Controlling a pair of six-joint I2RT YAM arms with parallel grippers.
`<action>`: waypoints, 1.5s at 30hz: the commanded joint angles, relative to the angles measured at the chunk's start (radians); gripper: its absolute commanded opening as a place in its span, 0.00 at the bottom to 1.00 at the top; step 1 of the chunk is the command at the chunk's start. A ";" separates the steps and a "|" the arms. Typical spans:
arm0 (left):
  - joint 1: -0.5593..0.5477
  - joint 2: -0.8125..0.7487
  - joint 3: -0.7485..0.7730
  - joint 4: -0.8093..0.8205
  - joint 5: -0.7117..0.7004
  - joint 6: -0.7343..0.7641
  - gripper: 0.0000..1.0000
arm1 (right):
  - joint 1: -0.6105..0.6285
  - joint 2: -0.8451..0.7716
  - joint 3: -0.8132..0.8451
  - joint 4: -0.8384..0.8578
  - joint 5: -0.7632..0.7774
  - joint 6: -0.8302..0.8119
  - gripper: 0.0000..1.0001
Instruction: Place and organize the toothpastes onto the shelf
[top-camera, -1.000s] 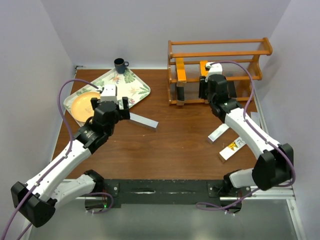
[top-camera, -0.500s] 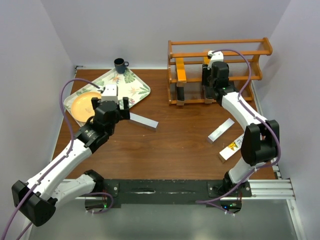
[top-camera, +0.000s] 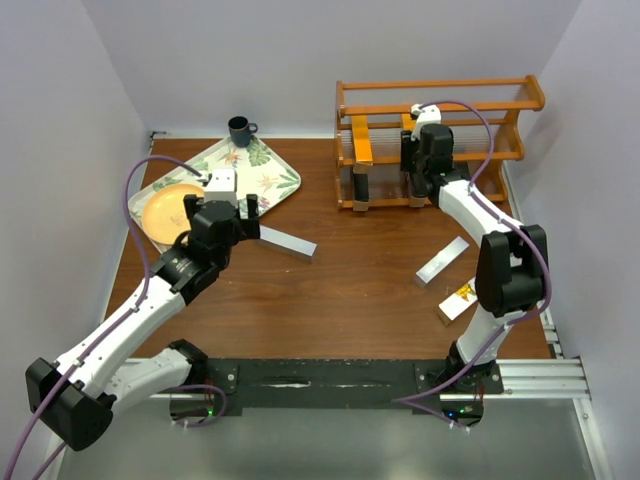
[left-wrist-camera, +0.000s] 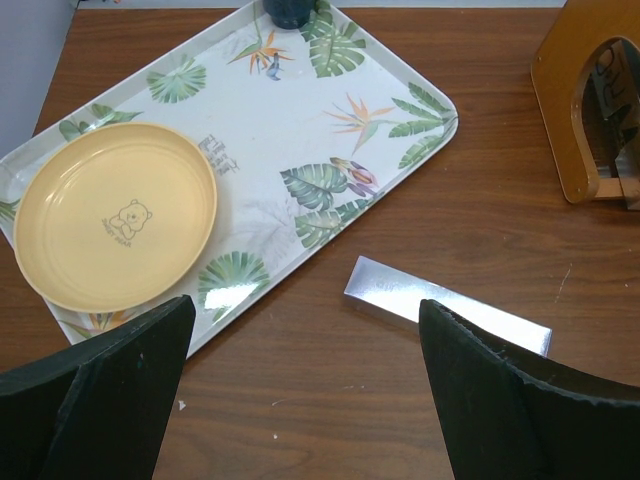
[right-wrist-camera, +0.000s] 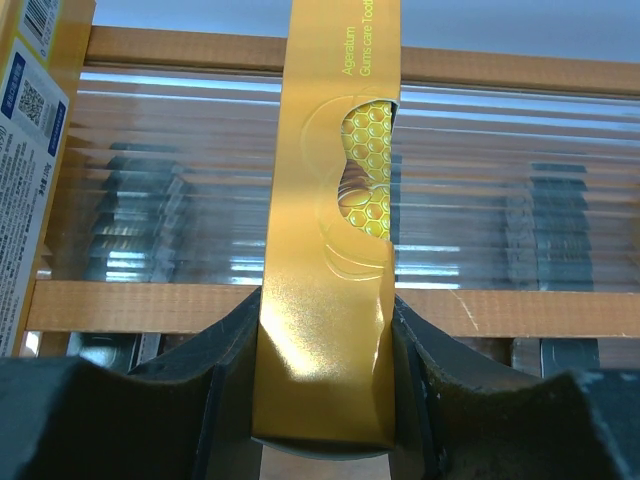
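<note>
Right wrist: right gripper (right-wrist-camera: 325, 340) jaws pinch upright orange box (right-wrist-camera: 335, 150) at shelf (right-wrist-camera: 500, 310); left gripper (left-wrist-camera: 305, 305) jaws spread near silver box (left-wrist-camera: 445, 317).

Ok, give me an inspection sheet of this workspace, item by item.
Surface: brown wooden table; no spills seen.
Job's things: shelf at the far right holds an orange box and black boxes. The left silver box, right silver box and white-yellow box lie on the table.
Clutter: leaf tray carrying a yellow plate; dark cup behind it.
End effectors: left end effector open, hovering near the left silver box. Right end effector shut on a gold box, upright at the shelf.
Cables: left cable and right cable, both purple, loop off the arms; no snag seen.
Surroundings: pale walls; nothing else seen.
</note>
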 joint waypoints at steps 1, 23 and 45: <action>0.011 0.002 -0.003 0.034 0.001 0.018 1.00 | -0.004 -0.019 0.050 0.088 -0.012 -0.002 0.28; 0.018 -0.077 -0.002 0.023 0.074 0.017 1.00 | -0.004 -0.286 -0.089 -0.053 0.097 0.133 0.98; 0.024 -0.246 -0.031 0.051 0.177 0.023 1.00 | -0.015 -0.797 -0.606 -0.676 0.441 0.688 0.99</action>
